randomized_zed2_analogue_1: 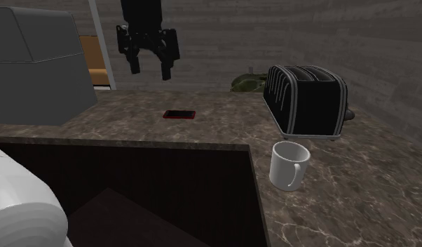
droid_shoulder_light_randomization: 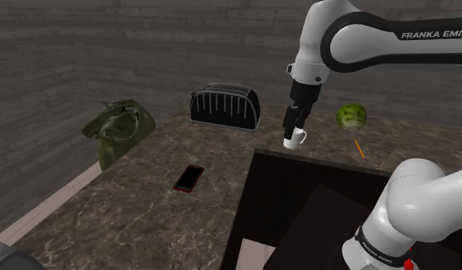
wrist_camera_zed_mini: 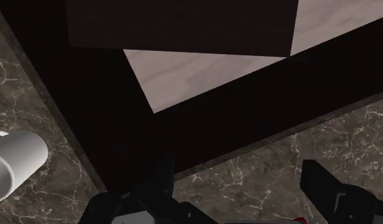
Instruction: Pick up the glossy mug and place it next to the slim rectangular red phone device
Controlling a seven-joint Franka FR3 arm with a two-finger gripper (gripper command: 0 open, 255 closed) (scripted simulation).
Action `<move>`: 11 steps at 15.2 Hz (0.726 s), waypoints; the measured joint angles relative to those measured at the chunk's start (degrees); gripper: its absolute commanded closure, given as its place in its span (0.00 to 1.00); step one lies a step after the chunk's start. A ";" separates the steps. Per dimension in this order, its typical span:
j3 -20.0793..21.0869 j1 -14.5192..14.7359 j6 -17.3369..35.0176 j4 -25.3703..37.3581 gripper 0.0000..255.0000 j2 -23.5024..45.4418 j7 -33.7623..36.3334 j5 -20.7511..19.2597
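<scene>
Marbled counter (droid_shoulder_light_randomization: pixel 145 222) bearing mug (droid_shoulder_light_randomization: pixel 296 139) meets grey walls (droid_shoulder_light_randomization: pixel 145 46).

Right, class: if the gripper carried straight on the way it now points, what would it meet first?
Probably the marbled counter by the dark recess's rim: the open gripper frames that strip in the wrist view. The mug lies off to one side, though depth is unclear.

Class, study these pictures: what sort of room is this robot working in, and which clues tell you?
Most likely a kitchen: a black toaster and a white mug stand on a marbled brown counter, with a round green vegetable nearby.
</scene>
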 measured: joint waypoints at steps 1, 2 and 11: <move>0.00 0.00 0.00 0.00 0.00 0.00 0.00 0.00; -0.39 -0.27 0.54 -0.19 0.00 0.35 -0.48 -0.38; -6.70 -4.70 11.86 -3.44 0.00 8.08 -8.04 -6.39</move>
